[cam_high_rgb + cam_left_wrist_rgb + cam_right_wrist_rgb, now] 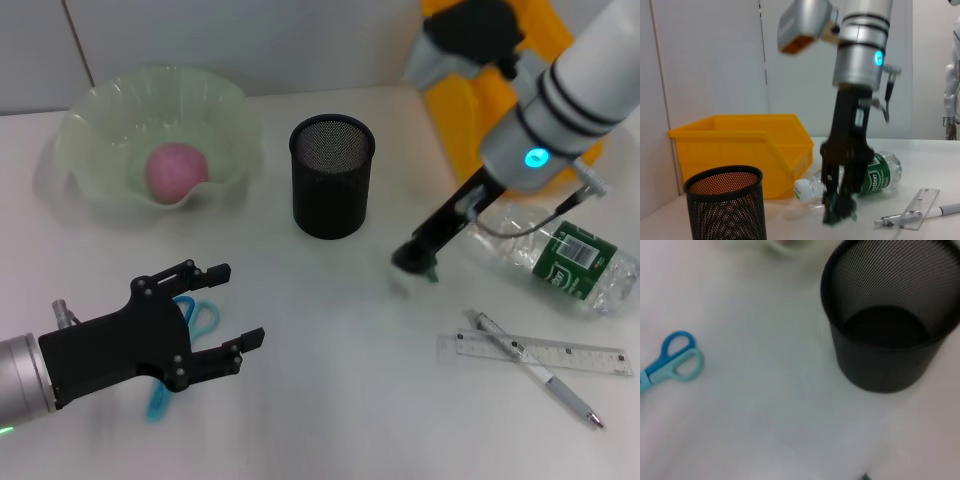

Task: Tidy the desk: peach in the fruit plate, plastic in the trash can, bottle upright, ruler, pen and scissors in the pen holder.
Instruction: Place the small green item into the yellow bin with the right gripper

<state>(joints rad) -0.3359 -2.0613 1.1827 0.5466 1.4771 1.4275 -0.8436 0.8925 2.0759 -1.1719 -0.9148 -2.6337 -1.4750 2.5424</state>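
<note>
Lying on its side, bottle (560, 255) points cap toward pen holder (331, 176); left gripper (232, 308) fingers apart.

The bottle (560, 258) lies at about four o'clock from the holder (331, 176). Its green label (873, 172) carries white lettering that seems to end in "tbon", the start hidden. The ruler's (535, 353) marks are too small to read.

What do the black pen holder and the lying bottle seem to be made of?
The pen holder looks like black metal mesh with a matte finish: fine holes cover its wall. The bottle seems clear, glossy thin plastic: the table shows through it, apart from its green label.
</note>
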